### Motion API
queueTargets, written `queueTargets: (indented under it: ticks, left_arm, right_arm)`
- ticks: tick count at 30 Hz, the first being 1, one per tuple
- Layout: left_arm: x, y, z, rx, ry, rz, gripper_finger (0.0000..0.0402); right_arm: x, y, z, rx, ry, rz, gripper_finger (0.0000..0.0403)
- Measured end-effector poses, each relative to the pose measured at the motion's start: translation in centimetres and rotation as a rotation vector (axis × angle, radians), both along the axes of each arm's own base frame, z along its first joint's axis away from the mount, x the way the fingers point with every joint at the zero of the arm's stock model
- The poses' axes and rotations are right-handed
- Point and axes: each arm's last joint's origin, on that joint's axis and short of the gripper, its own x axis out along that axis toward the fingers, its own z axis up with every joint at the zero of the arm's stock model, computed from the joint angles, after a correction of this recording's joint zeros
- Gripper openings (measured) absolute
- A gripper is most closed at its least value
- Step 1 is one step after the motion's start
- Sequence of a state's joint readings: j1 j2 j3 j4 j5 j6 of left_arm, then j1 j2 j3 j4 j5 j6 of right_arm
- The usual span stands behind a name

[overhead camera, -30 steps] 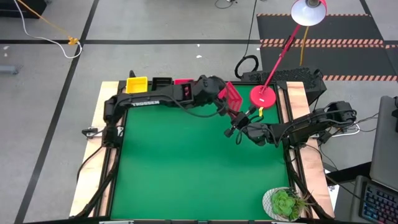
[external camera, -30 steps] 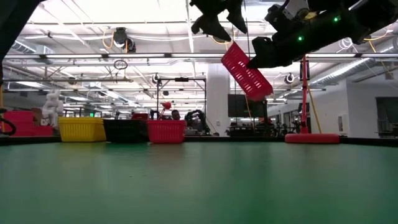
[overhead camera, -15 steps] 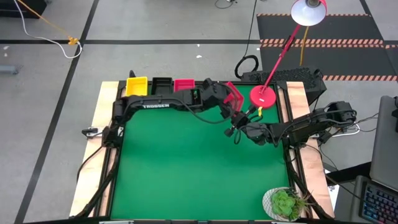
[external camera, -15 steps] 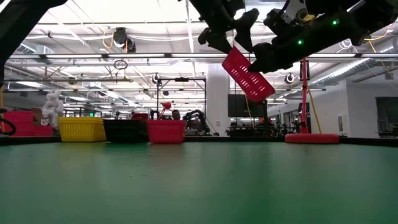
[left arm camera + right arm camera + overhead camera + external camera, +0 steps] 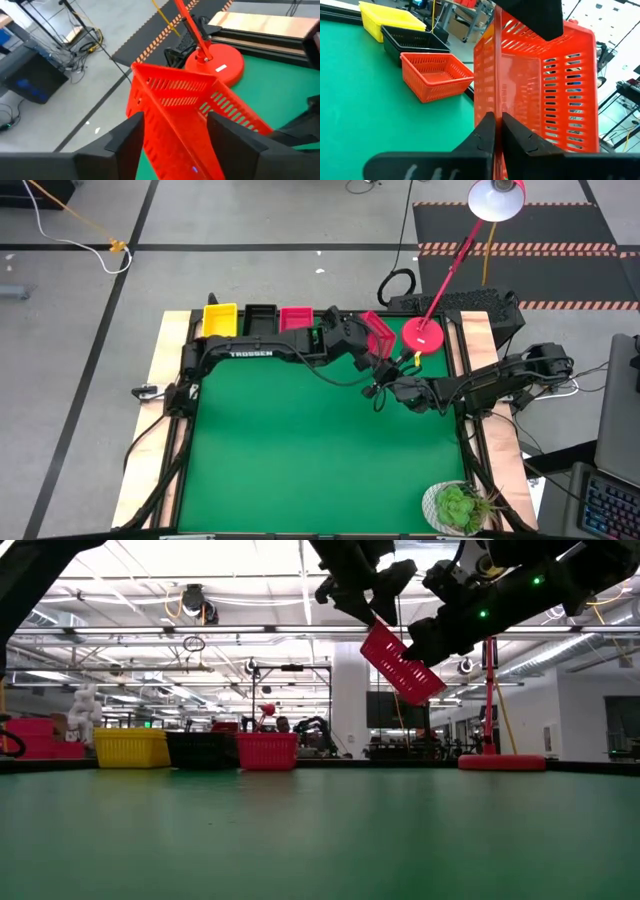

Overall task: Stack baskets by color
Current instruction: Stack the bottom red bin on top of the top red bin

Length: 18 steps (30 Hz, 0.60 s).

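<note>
A pink-red basket (image 5: 402,665) hangs tilted in the air above the table's far right part, beside the round red lamp base (image 5: 424,334). My right gripper (image 5: 496,122) is shut on it from the side. My left gripper (image 5: 175,132) is open, with one finger on either side of the basket's upper end (image 5: 170,95). Three more baskets stand on their bottoms in a row along the far edge: yellow (image 5: 220,318), black (image 5: 260,316) and pink-red (image 5: 296,316). My left gripper stands astride the basket's upper end, slanting down from the table's left; I cannot tell whether its fingers (image 5: 127,142) touch the walls. My right gripper pinches the thin edge of one wall (image 5: 495,107) along the basket's upper right side between its two fingers. It comes about level from the table's right. The basket is lifted clear and hangs tilted, reaching below the fingers.
The lamp's red pole (image 5: 455,260) slants up from its base close behind the held basket. A potted plant (image 5: 458,505) stands at the near right corner. The green mat (image 5: 300,450) stretches across the middle and near side.
My left gripper has come down toward the held basket and rolled its wrist, so its fingers now stand on either side of the basket's upper end. The basket has stayed in the air in my right gripper, almost in the same place.
</note>
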<state>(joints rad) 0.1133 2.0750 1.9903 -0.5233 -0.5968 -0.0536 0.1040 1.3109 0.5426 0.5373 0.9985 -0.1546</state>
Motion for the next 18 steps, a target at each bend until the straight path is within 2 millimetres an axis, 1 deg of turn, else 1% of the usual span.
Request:
queueTargets:
  ticks: [5, 9, 12, 15, 18]
  left_arm:
    - [-0.3, 1.0, -0.2, -0.037, -0.014, 0.053, 0.0259]
    - [-0.2, 1.8, -0.6, -0.085, -0.026, 0.044, 0.0279]
    - [-0.1, 2.1, -1.0, -0.091, -0.015, 0.045, 0.0285]
    - [0.2, 2.2, -1.4, -0.097, -0.026, 0.053, 0.0271]
    - [0.3, 2.2, -1.7, -0.100, -0.024, 0.053, 0.0228]
  right_arm:
    - [0.0, 0.0, 0.0, -0.015, 0.018, 0.005, 0.0009]
    - [0.0, 0.1, 0.1, -0.030, 0.030, 0.011, 0.0010]
    - [0.0, 0.1, 0.1, -0.031, 0.036, 0.017, 0.0010]
    - [0.0, 0.1, 0.1, -0.045, 0.050, 0.020, 0.0010]
    - [0.0, 0.1, 0.0, -0.050, 0.064, 0.021, 0.0010]
